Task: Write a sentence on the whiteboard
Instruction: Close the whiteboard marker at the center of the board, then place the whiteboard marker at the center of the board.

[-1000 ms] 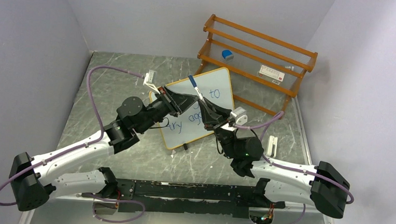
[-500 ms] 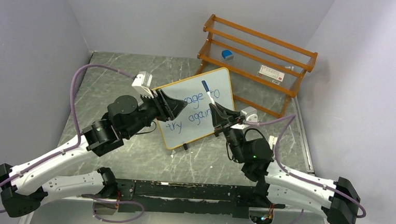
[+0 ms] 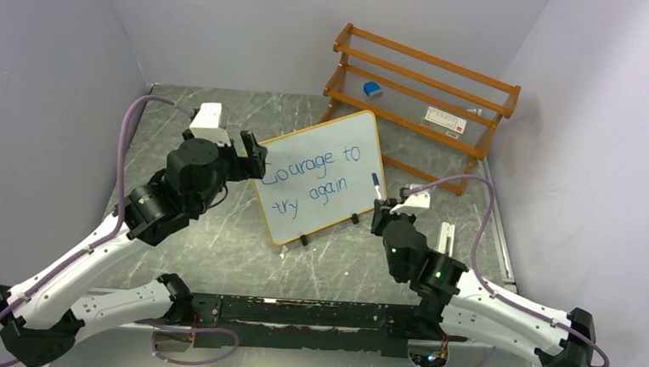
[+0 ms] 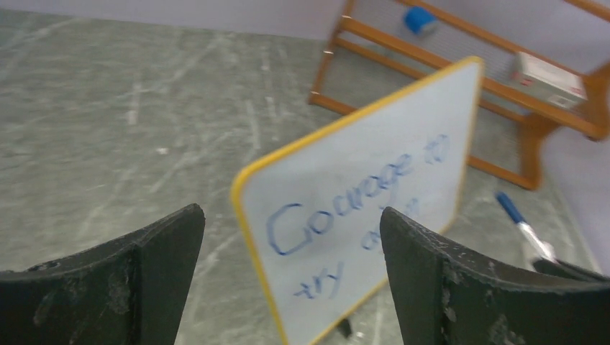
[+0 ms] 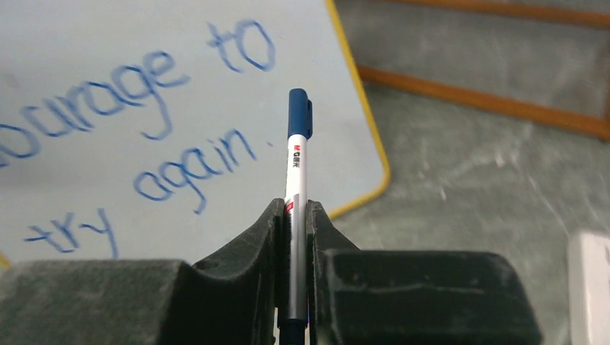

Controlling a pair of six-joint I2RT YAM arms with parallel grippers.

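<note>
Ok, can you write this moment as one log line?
whiteboard: standing | sentence: Courage to try again | left pincer: open, empty | right pincer: shut on marker

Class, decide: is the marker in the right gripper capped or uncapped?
Capped. In the right wrist view the marker ends in a blue cap with a clip; no tip shows.

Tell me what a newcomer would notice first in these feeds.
The propped whiteboard at the middle of the table draws the eye first, with the sentence "Courage to try again" in blue across it. Next comes the blue-ended marker, clamped in the right pincer just off the board's right edge. The left pincer stands open and empty by the board's left edge.
</note>
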